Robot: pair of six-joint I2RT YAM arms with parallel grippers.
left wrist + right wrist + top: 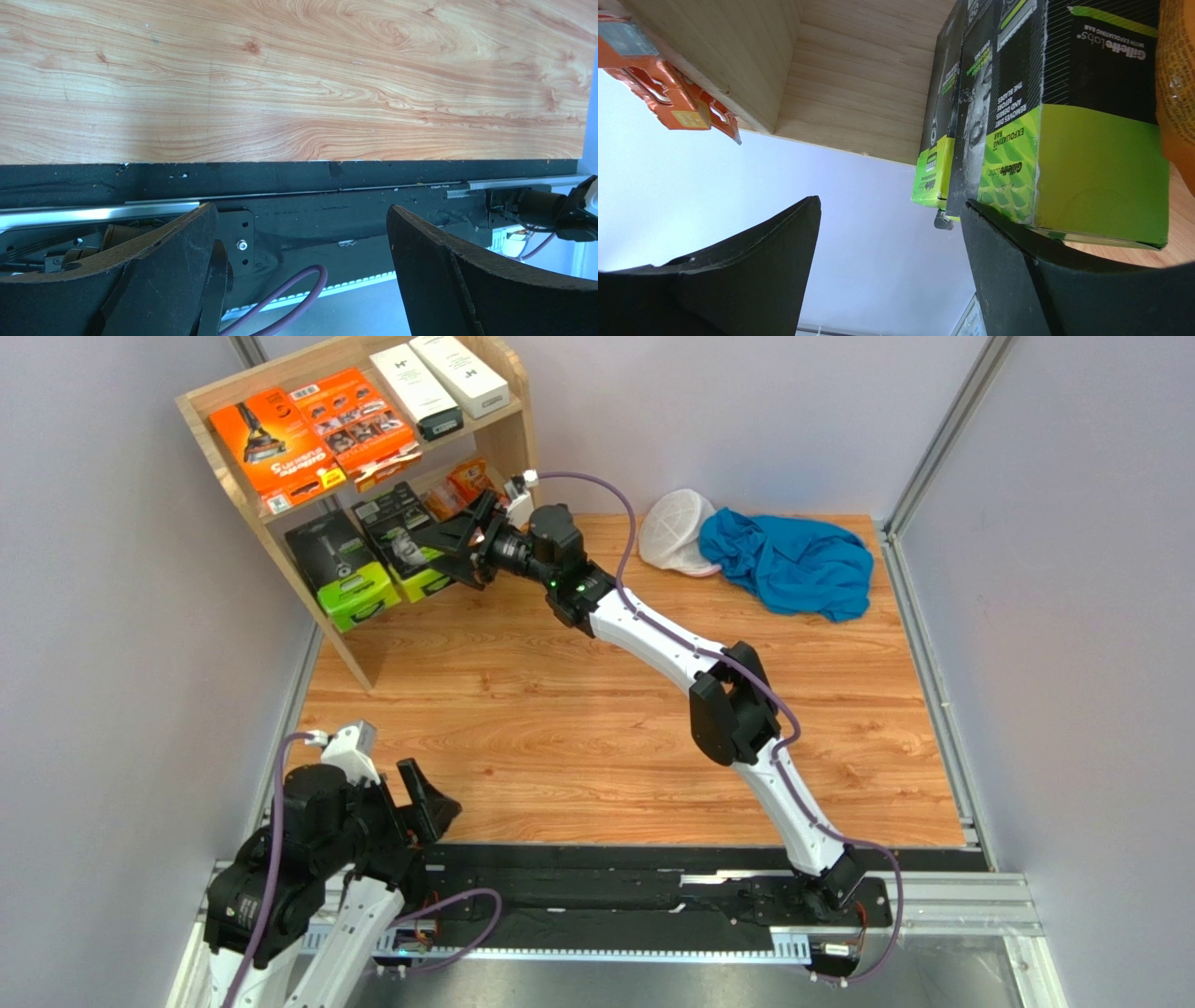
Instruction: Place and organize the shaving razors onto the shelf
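A: Where does everything stand?

B: The shelf [522, 434] sits at eleven o'clock on the table [561, 728], and every razor pack in view is on it. Two flat orange packs [281, 441] and two white boxes [414, 389] lie on top. Two green packs [348, 574] and the orange packets [470, 480], partly hidden, are below.

A: So what can go wrong?

B: Biggest first. The right arm [659, 637] reaches to the lower tier, so a careless pull-out toward five o'clock could clip the side panel and shift the whole shelf.

A: And the packs?

B: The right gripper [467, 546] is spread wide and holds nothing, yet one finger lies just beside the nearer green pack, perhaps touching it. A swing toward nine o'clock would likely topple that upright pack into its twin.

A: Smaller still?

B: The orange packets sit at the gripper's one o'clock. A brush from the wrist could drag them off the plank.

A: The left gripper [300, 210]?

B: It rests at seven o'clock, jaws wide apart and empty, and poses no evident threat.
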